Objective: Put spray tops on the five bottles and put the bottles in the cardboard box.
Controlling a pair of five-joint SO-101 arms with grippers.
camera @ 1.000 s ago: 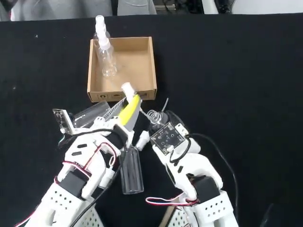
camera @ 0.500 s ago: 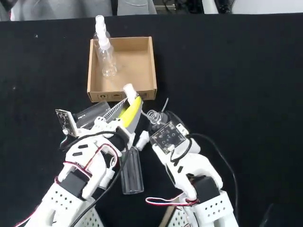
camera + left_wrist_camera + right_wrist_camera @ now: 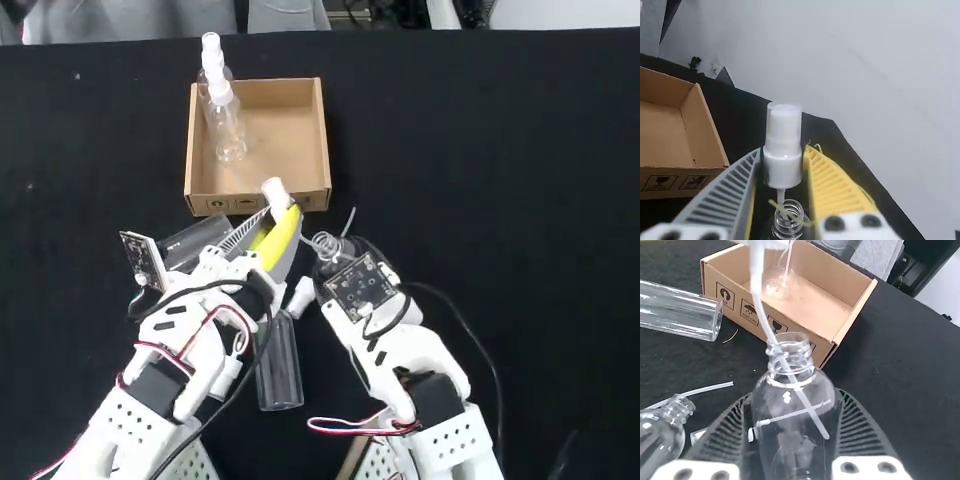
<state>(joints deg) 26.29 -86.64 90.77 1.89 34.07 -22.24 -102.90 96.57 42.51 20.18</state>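
The spray top is gripped between the fingers of the left hand. Its dip tube is run down into the open neck of a bottle, which is clasped by the right hand. The top is held clear above the neck and is not seated.

In the high view both hands are seen at 6 o'clock of the box, near its front wall. Two topped bottles stand in the box toward 10 o'clock. An open-necked bottle lies on the worktop between the arms, at 6 o'clock of the hands. A further bottle lies at 9 o'clock of the left hand.
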